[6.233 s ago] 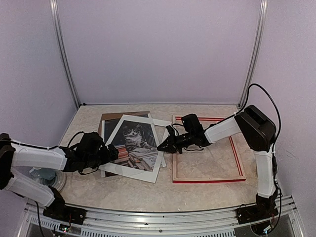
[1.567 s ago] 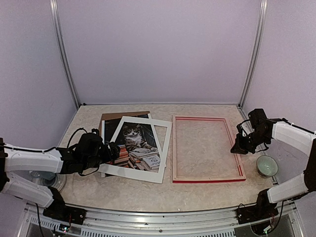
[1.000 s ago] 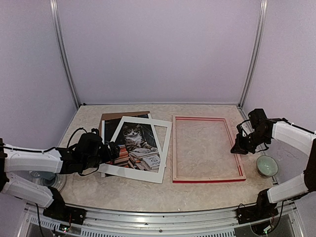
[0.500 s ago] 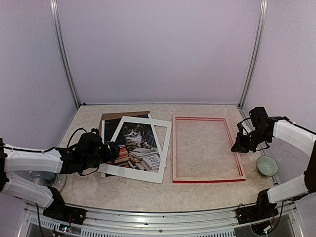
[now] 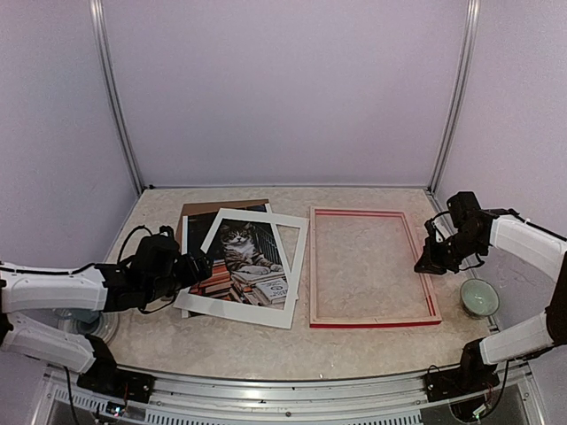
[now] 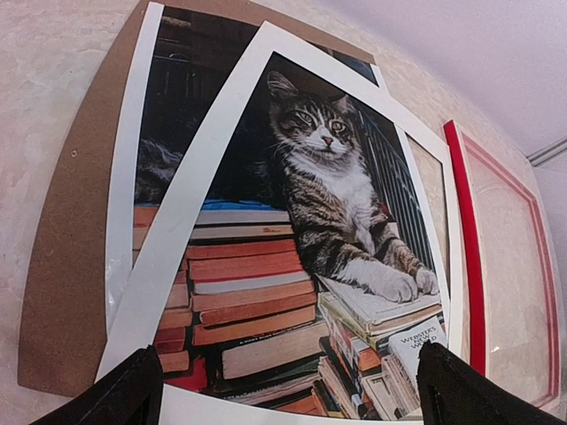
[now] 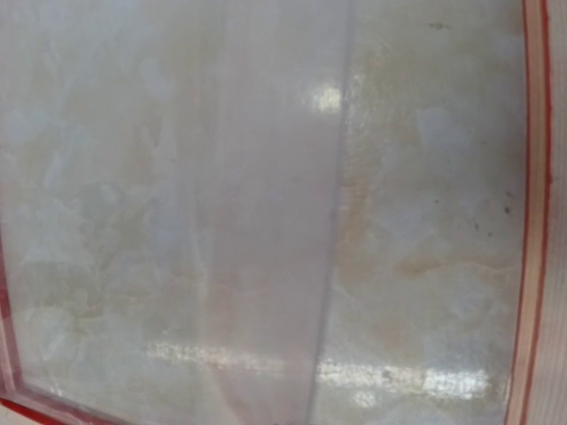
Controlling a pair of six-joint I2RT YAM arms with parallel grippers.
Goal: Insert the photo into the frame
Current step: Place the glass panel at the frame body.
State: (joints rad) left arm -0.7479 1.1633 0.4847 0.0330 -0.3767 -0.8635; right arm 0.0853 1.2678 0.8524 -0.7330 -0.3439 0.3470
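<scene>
Left gripper has edged back, spread wide; right gripper clenched beside frame.

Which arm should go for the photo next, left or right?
Left. The left gripper is open and faces the photo at its left edge. The right gripper is shut, over by the frame's right bar. The white mat lying across the photo may hinder.

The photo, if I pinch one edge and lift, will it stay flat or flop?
Probably flops: the photo looks like a thin paper sheet lying flat on the brown board. Its shiny-looking face may slip. The white mat lies across it, so it will likely drag the mat along.
</scene>
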